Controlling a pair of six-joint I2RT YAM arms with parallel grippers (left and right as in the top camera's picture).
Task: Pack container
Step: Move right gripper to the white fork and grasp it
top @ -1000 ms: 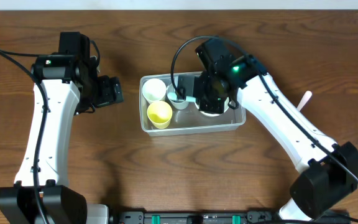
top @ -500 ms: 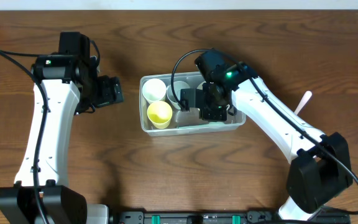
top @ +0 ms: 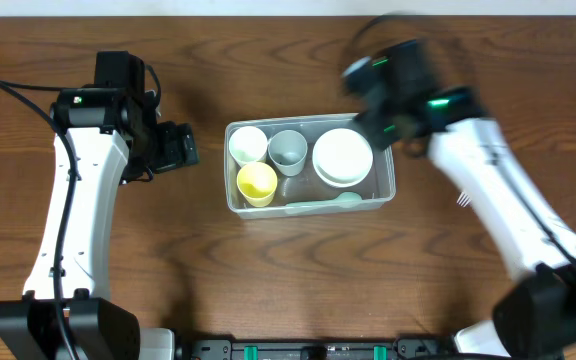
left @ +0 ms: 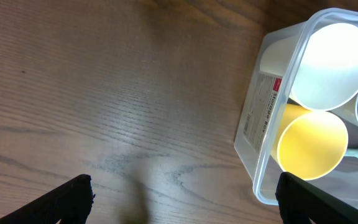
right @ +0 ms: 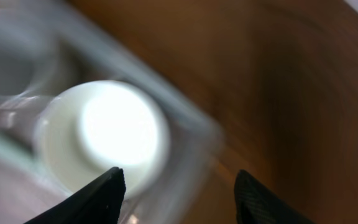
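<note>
Inside container [top: 231, 186], three cups [top: 287, 150], one bowl [top: 342, 157], one spoon [top: 318, 206]

This looks like a robotics lab or test station rather than a home or a shop. Two white robot arms with black joints, the left arm [top: 68, 220] and the right arm [top: 513, 215], rise from the near edge of a dark wood-grain bench [top: 288, 290]. A loose black cable [top: 13, 84] loops off one arm, and a black mounting rail [top: 298, 350] with green clips runs along the front. The bench carries a clear plastic container [top: 308, 208] of plain cups [top: 256, 182].
</note>
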